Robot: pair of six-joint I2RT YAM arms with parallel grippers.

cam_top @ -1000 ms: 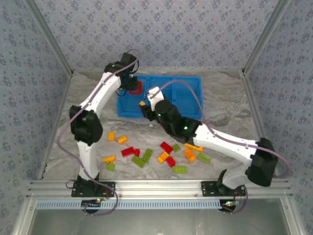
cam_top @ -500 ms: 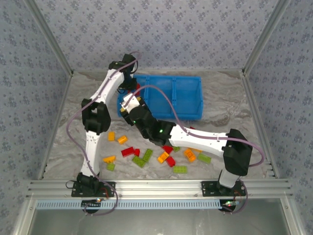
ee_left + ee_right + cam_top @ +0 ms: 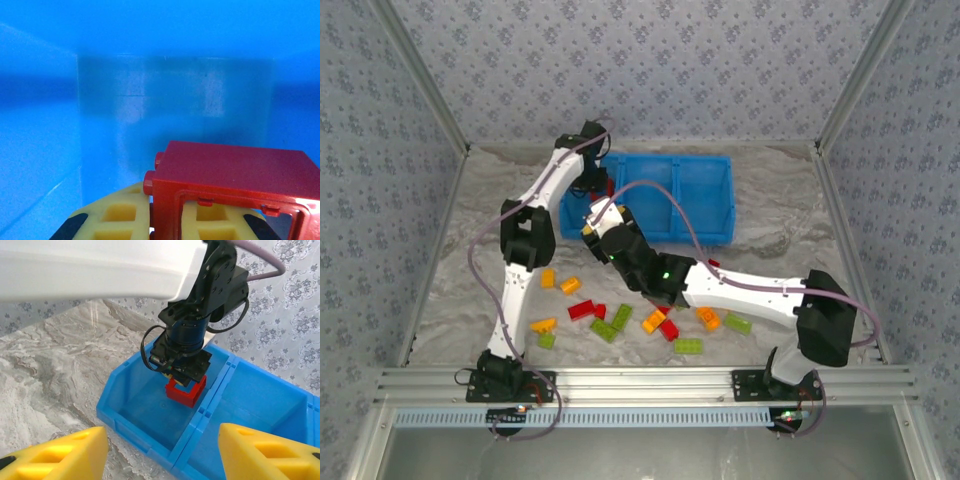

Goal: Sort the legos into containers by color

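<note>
Red at the left gripper (image 3: 181, 376): clamped shut on a red hollow rectangular plastic frame brick (image 3: 185, 392), low inside the left-end compartment of the bright blue three-compartment plastic tray (image 3: 131, 424). Cannot tell whether touching the floor yet. Just outside the tray's near wall, right gripper (image 3: 161, 442) with yellow fingers spread wide, nothing between them. Further out, loose red, orange and lime-green studded bricks (image 3: 610, 325) on the marbled table (image 3: 450, 280). Likely trouble: releasing from height and bouncing the frame over the divider; catching a stud on a pad while lifting away; clipping arms, being so close. Against a second ago: right gripper swung leftward along the tray, right elbow drawn in; left elbow shifted toward the tray; loose bricks unmoved.
</note>
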